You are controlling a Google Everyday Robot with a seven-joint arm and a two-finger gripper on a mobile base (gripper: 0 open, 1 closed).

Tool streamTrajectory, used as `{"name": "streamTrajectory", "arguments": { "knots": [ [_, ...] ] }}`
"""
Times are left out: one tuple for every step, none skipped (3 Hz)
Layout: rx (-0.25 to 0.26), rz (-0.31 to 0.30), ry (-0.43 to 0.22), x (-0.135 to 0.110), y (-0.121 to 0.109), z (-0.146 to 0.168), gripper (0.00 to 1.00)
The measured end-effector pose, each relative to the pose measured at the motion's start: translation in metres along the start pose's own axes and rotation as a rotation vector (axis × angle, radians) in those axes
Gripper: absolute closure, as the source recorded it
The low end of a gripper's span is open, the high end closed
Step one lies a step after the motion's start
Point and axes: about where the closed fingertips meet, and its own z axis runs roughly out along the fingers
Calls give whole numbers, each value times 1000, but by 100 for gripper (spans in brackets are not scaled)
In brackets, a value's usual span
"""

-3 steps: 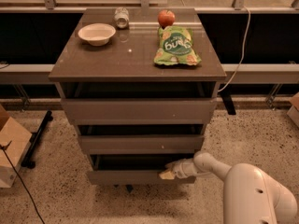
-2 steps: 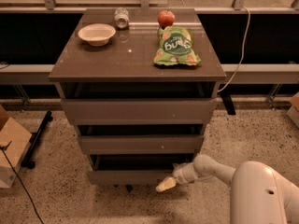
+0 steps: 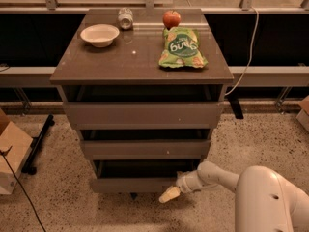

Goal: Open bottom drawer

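The bottom drawer (image 3: 137,184) is the lowest and smallest grey-brown front of the cabinet. It stands pulled out a little, with a dark gap above its front. The gripper (image 3: 169,194) is at the end of the white arm (image 3: 217,177). It sits just below and in front of the drawer front's right end, pointing down and left.
The cabinet top (image 3: 120,57) carries a white bowl (image 3: 99,34), a can (image 3: 125,18), an apple (image 3: 171,19) and a green chip bag (image 3: 183,48). The upper two drawers (image 3: 145,114) also stand slightly out. A cardboard box (image 3: 12,153) is on the floor at left. A cable (image 3: 246,57) hangs at right.
The gripper has come away from the bottom drawer's top edge and moved slightly left. The drawer front looks about as far out as before.
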Motion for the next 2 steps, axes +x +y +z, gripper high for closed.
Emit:
{"name": "streamTrajectory", "arguments": {
  "knots": [
    [-3,-32,76,3,5,7,0],
    [-16,-2,138,26,18,0,27]
  ]
}}
